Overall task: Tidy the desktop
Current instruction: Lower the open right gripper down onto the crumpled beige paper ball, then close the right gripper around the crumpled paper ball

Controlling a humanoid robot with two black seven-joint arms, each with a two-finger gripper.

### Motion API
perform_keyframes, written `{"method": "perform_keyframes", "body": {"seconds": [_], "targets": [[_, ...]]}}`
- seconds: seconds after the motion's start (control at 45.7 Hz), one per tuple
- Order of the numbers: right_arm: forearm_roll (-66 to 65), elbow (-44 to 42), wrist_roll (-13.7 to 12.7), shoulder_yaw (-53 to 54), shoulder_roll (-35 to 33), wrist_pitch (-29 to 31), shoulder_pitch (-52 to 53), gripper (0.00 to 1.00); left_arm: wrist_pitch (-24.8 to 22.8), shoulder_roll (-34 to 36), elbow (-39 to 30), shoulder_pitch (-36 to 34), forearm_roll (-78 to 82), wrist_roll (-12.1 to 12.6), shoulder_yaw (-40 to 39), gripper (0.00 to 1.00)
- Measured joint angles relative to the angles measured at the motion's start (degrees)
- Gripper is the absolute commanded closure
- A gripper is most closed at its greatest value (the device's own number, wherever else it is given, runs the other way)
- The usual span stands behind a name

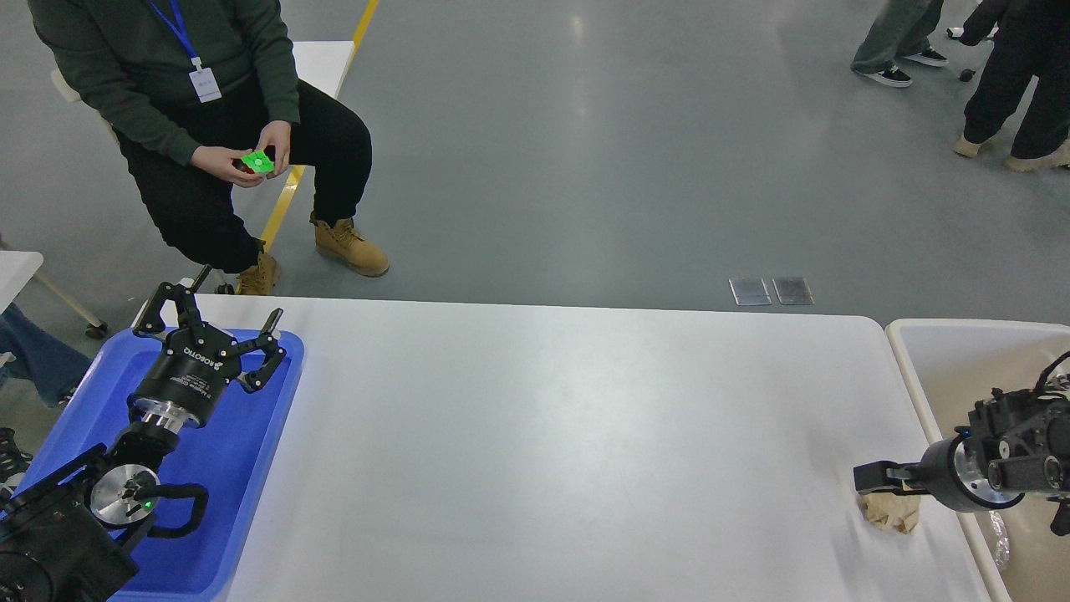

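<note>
Sitting at the far left, past the counter, is a person (pixel 209 109) in a dark green top with a blue strap and a white name card; the words on the card are too small to read. The person holds a small bright green thing (pixel 257 161) in both hands. Closer in, a blue tray (pixel 251 468) lies on the left end of the desktop (pixel 543 451), which is the wide white counter filling most of the view. Above the tray hangs the left gripper (pixel 219 322), with its jaws spread wide and nothing between them. White letters on its black body read "ROBOTIQ". The middle of the counter is plain white. Near the right end lies a crumpled tan paper (pixel 891 510). The right gripper (pixel 868 477) sits right on top of it, but it looks small and dark, so I cannot tell how its jaws stand. A beige bin (pixel 928 393) stands just beside the counter's right edge.
</note>
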Motion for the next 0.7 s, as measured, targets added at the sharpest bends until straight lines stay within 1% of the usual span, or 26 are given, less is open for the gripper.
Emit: {"method": "perform_keyframes", "body": {"seconds": [0.416, 0.701], "targets": [[0.28, -1.07, 0.01, 0.28, 0.05, -4.80, -3.64, 0.00, 0.00, 0.00, 0.00, 0.00, 0.00, 0.00, 0.00, 0.01], [0.32, -2.27, 0.00, 2.86, 0.06, -8.02, -7.22, 0.01, 0.00, 0.01, 0.00, 0.00, 0.00, 0.00, 0.00, 0.01]]}}
